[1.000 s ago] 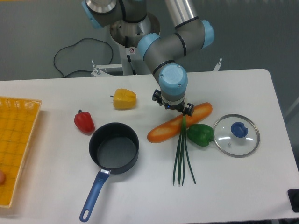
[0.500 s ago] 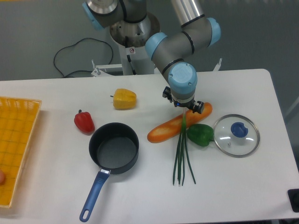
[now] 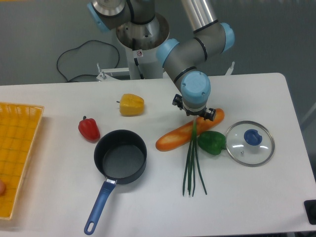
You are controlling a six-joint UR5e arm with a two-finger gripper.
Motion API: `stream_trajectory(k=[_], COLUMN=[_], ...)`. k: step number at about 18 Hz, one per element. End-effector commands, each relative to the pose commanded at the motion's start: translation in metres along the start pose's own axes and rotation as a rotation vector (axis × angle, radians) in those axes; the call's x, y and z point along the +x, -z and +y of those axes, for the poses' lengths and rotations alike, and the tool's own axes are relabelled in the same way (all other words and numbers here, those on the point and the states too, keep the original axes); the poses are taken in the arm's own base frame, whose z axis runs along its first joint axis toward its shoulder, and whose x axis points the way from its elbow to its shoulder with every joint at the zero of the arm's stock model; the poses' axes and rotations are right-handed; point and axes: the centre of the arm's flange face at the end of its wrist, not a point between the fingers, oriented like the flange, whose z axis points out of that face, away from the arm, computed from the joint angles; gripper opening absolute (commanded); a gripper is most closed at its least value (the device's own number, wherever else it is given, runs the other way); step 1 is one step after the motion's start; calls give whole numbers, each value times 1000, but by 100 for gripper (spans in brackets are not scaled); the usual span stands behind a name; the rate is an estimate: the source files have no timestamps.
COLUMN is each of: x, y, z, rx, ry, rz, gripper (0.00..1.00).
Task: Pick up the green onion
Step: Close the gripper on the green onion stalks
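green onion | top end under claw, across baguette | claw state unclear

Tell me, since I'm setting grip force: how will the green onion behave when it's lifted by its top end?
The green onion is a loose bundle of long thin stalks, so it will probably droop and splay. It looks light. Its upper end lies across the baguette beside the green pepper, so it might drag on them. The hand hovers there.
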Motion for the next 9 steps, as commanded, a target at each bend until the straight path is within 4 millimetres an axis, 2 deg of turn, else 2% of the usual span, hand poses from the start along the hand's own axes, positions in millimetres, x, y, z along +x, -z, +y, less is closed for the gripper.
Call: stream_trajectory(k=[2, 4, 6, 9], x=[-1, -2, -2, -5], y=[0, 2, 4, 9], z=[1, 0, 0, 0], rx=[0, 0, -1, 5], ry=[1, 1, -8, -5], rz=[1, -3, -10, -18], gripper=[99, 92, 80, 55])
